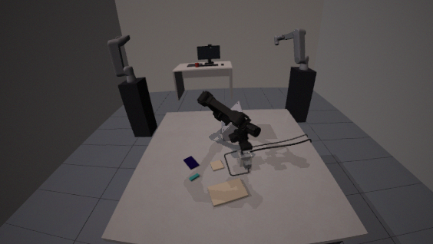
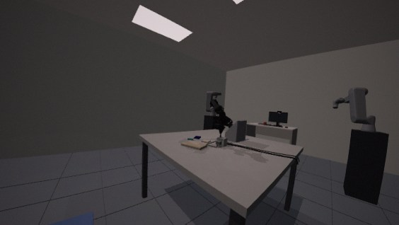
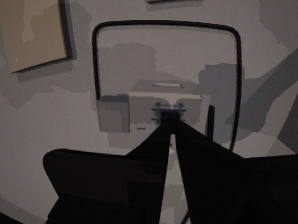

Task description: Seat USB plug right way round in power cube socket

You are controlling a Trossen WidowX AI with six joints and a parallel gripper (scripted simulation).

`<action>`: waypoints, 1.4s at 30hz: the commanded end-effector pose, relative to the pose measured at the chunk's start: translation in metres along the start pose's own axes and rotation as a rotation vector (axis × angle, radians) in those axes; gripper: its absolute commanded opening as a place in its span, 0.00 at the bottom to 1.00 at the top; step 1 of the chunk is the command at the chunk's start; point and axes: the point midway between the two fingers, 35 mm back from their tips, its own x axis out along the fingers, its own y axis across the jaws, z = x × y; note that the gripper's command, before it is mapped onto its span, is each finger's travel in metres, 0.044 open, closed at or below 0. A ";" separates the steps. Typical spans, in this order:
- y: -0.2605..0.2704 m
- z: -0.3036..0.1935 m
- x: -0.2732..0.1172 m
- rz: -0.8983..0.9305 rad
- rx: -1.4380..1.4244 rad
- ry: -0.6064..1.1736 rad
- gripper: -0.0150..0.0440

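Observation:
The light grey power cube (image 1: 245,159) (image 2: 223,142) (image 3: 142,116) stands on the table, inside the bend of a black cable (image 1: 229,169) (image 3: 165,23). My gripper (image 1: 244,150) (image 2: 221,136) (image 3: 172,127) points down at the cube's top, its fingers nearly together and shut on the USB plug. The plug is mostly hidden by the dark fingertips. Small bluish-grey marks show around the tips in the wrist view. How deep the plug sits and which way round it is cannot be told. A grey block (image 3: 114,115) sits against one side of the cube.
A large tan board (image 1: 228,192) (image 2: 194,144) (image 3: 35,32), a small tan square (image 1: 216,165), a dark blue square (image 1: 191,163) and a teal piece (image 1: 194,177) lie on the table (image 1: 153,215). Two black cables (image 1: 282,144) run off its right edge. A grey upright panel (image 2: 240,131) stands behind the cube.

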 end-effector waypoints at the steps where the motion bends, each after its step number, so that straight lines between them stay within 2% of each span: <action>1: 0.000 0.000 0.002 0.001 -0.004 -0.006 0.25; 42: 0.000 0.000 0.007 0.001 -0.004 -0.006 0.25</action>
